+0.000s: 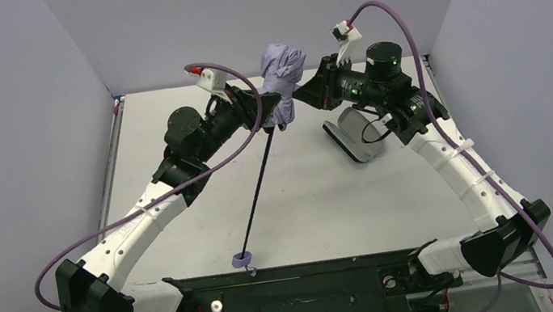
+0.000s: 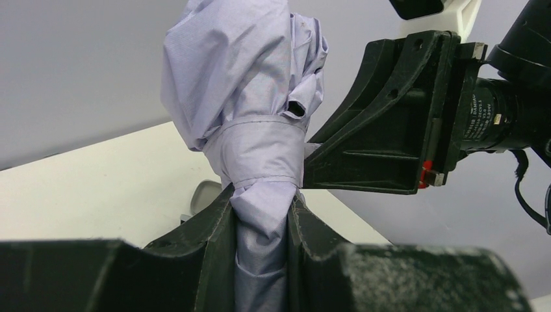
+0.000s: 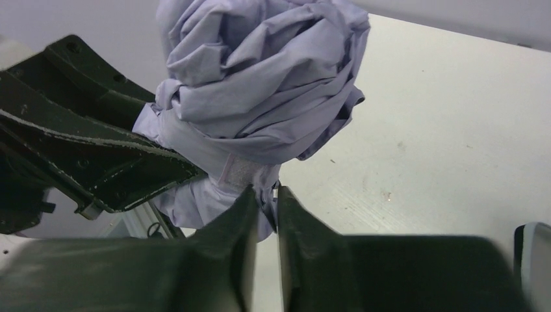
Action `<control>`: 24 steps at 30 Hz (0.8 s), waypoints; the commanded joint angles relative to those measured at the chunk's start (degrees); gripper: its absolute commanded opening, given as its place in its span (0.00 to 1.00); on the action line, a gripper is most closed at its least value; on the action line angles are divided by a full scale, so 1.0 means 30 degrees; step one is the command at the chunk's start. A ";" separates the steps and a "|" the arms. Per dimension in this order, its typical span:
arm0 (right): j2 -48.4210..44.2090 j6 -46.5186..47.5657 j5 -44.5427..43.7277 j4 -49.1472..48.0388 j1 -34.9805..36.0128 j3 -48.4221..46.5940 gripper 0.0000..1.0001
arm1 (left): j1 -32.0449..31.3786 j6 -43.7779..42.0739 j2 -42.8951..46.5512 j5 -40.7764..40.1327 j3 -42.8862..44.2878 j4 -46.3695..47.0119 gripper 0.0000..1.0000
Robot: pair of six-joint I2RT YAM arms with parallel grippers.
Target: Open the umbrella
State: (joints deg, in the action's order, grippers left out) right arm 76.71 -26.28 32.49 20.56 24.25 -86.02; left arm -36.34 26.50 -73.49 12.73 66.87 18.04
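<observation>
The hard case lies on the table point(image 1: 346, 211), contents unclear, while the left gripper point(image 2: 260, 208) and right gripper point(image 3: 266, 193) both pinch the umbrella point(image 1: 282, 69) by its bunched lavender canopy, black shaft point(image 1: 262, 191) slanting down to the knob point(image 1: 244, 258)

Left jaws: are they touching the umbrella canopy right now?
Touching. Left wrist view: the left gripper has its jaws pressed on both sides of the umbrella canopy.

The umbrella point(image 1: 283, 69) sits between left claw point(image 2: 260, 218) and right claw point(image 3: 265, 208), a hard case seemingly on the table point(image 1: 311, 192) rightward.
</observation>
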 commanded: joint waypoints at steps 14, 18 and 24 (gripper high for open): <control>0.0069 0.5769 -0.6132 0.0691 -0.0778 0.2159 0.00 | -0.0017 0.1473 0.0817 0.2296 0.1128 0.2837 0.00; 0.0169 0.5877 -0.4233 0.0716 -0.1074 0.1990 0.01 | 0.0116 0.1859 0.0805 0.1869 0.1352 0.2707 0.00; -0.0853 0.4978 -0.1986 0.1013 -0.1306 0.2022 0.68 | 0.0806 0.2844 0.0557 -0.0808 0.1752 0.2287 0.00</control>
State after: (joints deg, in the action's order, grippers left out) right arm 76.71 -11.79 24.32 23.66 21.17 -79.77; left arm -35.44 31.70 -73.60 17.08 67.42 18.22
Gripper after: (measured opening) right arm 0.574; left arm 0.210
